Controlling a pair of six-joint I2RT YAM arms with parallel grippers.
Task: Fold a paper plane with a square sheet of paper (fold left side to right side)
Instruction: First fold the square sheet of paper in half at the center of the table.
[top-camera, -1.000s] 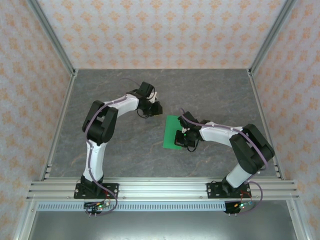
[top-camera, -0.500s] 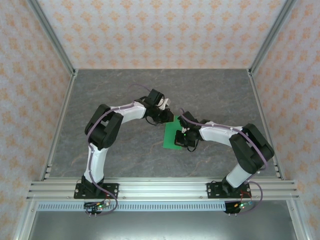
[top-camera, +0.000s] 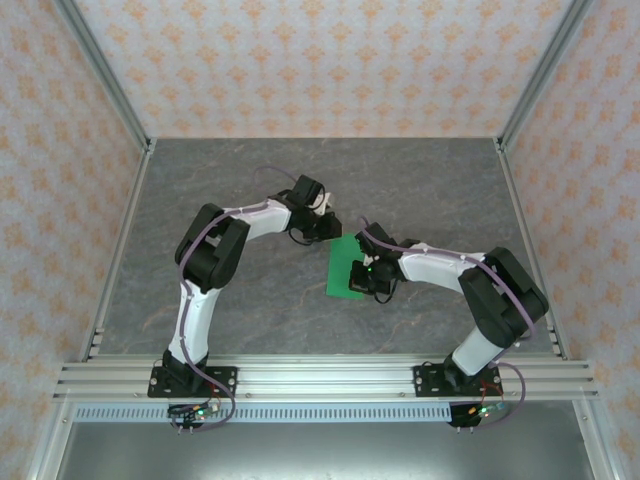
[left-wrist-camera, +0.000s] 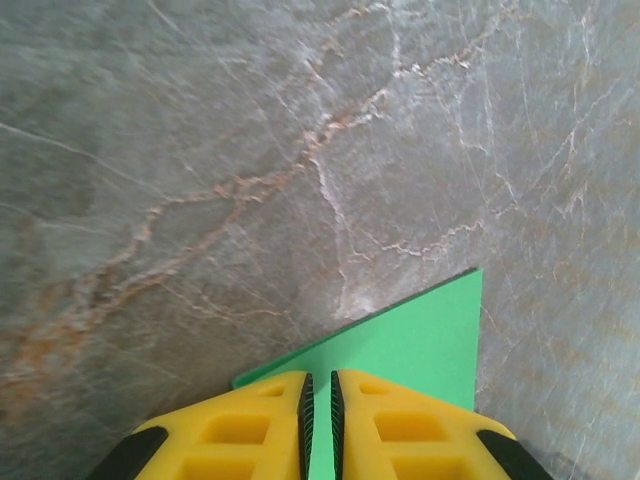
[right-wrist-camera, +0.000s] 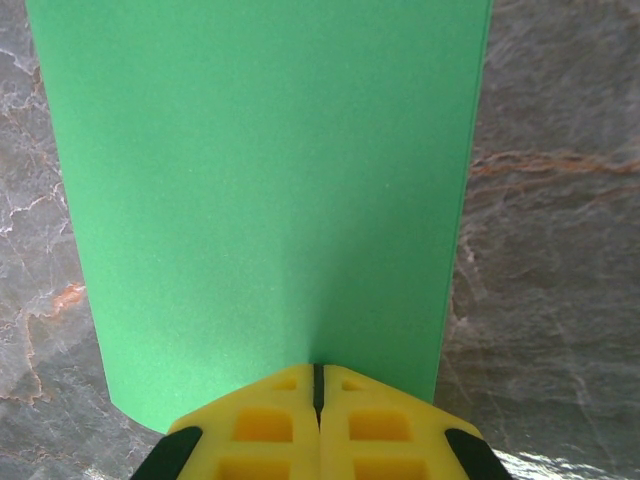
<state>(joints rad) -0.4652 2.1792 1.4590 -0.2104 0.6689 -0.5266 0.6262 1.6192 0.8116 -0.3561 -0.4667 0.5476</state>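
Changed: the left claw (top-camera: 324, 227) has moved a little closer to the far-left corner of the green sheet of paper (top-camera: 344, 262).
Left claw: fingers slightly apart over that corner; I cannot tell whether they pinch it.
Right claw (top-camera: 368, 280): unmoved, fingers together, tips over the middle of the sheet's near end.
Sheet: mid-bench, same place, a narrow rectangle.
Meaning: probably readying the next crease.

I saw a grey marbled table (top-camera: 220, 190) with rust-coloured veins, aluminium rails (top-camera: 325, 378) along its near edge, one bright green sheet of paper (top-camera: 341, 265) lying flat on it just right of centre, a narrow rectangle, long sides running roughly front to back.
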